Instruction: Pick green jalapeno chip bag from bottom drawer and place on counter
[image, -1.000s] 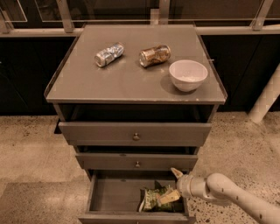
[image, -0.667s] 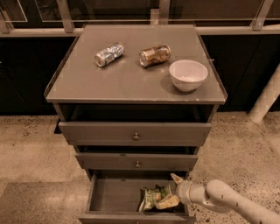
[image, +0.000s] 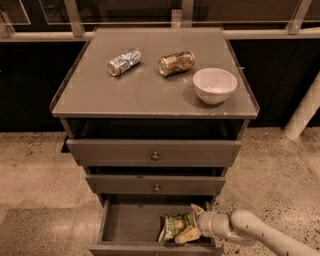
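The green jalapeno chip bag (image: 176, 226) lay crumpled in the right near part of the bottom drawer (image: 129, 223), which stood pulled out far enough to show its dark floor. My claw (image: 189, 223) had come in from the right, low over the drawer's side, and sat at the bag's right end. Its fingers (image: 196, 210) were spread, one on the far side of the foil and one on the near side, so I read it as released and straddling the bag, not gripping it. That sideways reach made sense to me, since the two shallower drawers (image: 155, 156) above jutted out and left little room from the top. The arm (image: 250, 227) trailed off to the right near corner.

Up on the desk (image: 145, 95), a crushed silver can (image: 124, 61) and a brownish-gold can (image: 176, 63) lay on their sides at the far end, with a white bowl (image: 215, 85) to the right. I judged the bare left near area the best spot for setting the bag down.
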